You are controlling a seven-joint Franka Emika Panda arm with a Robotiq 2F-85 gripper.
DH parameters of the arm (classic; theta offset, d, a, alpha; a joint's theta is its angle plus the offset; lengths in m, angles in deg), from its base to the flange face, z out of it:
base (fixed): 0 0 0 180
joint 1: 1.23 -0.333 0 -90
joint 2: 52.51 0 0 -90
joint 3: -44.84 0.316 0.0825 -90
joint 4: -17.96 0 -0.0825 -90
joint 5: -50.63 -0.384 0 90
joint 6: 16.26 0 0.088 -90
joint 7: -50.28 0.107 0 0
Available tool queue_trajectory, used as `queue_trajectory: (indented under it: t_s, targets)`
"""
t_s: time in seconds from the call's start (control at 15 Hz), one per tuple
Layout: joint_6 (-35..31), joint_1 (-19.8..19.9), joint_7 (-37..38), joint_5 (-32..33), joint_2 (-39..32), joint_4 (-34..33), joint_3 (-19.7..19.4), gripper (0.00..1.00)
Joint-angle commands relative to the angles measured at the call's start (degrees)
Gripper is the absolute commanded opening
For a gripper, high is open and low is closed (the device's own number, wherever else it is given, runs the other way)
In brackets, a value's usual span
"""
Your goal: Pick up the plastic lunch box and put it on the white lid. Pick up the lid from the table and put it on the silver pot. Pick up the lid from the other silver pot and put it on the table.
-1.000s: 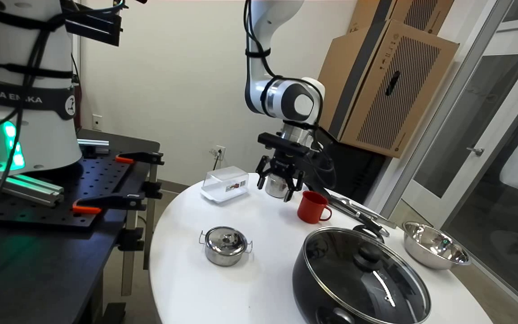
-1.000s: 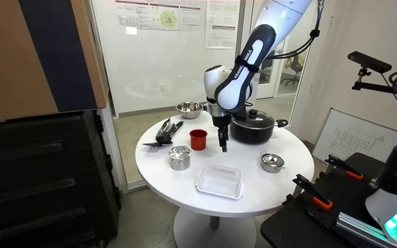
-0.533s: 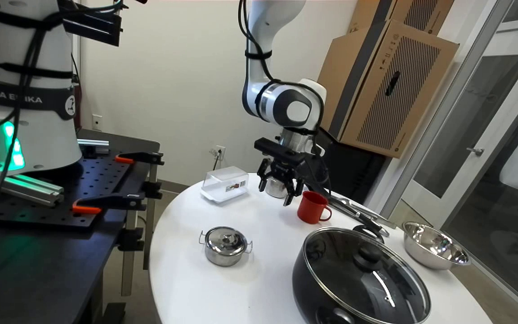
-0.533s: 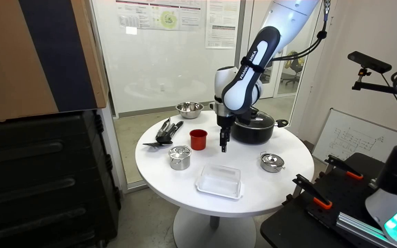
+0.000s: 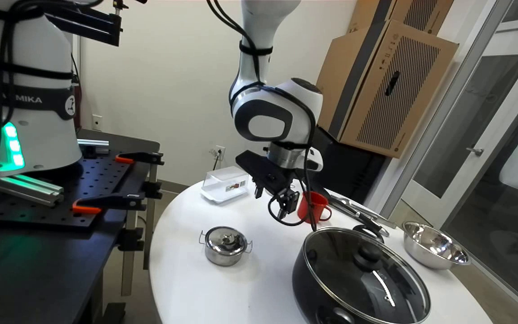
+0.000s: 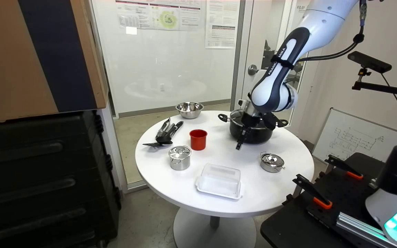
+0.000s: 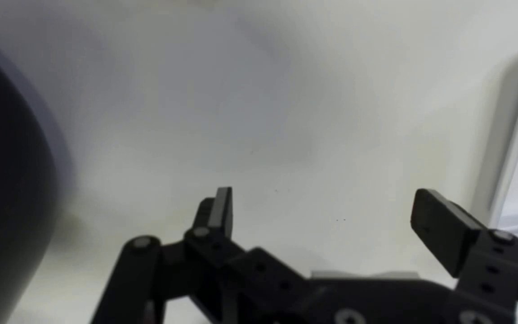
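Note:
The clear plastic lunch box (image 6: pixel 220 175) sits on the white lid (image 6: pixel 215 195) near the table edge; both also show in an exterior view (image 5: pixel 225 183). The white lid's edge (image 7: pixel 517 157) shows at the right of the wrist view. The tall silver pot (image 6: pixel 180 162) has its lid (image 6: pixel 180 152) on; the arm hides it in the other exterior picture. The short silver pot (image 6: pixel 271 167) (image 5: pixel 224 258) has its lid (image 6: pixel 272 159) (image 5: pixel 226 240) on. My gripper (image 6: pixel 238 146) (image 5: pixel 270 203) (image 7: pixel 324 209) is open and empty above the table, beside the black pot.
A large black pot (image 6: pixel 252 135) (image 5: pixel 306 288) with a glass lid stands close to the gripper. A red mug (image 6: pixel 198 140) (image 5: pixel 313 209), utensils (image 6: pixel 165 133) and a steel bowl (image 6: pixel 189 111) (image 5: pixel 434 247) share the round table (image 6: pixel 219 155).
My open gripper has moved away from the tall pot and red mug towards the black pot, and it has tilted. The objects on the table have not moved.

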Motion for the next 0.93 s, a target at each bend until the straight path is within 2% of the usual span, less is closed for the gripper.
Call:
queue_trajectory:
  t_s: [0.0,0.13,0.27,0.47,0.87]
  targets:
    - [-0.3,2.5,-0.9,0.1,0.0,0.8,1.8,1.00]
    - [-0.3,4.7,-1.9,0.1,0.4,1.7,3.3,1.00]
    - [-0.3,4.6,-1.9,0.1,0.7,1.9,3.6,1.00]
    - [-1.5,2.4,1.4,-0.9,4.1,4.6,0.9,1.00]
    - [-1.3,5.0,4.5,-1.3,10.6,9.7,0.3,1.00]
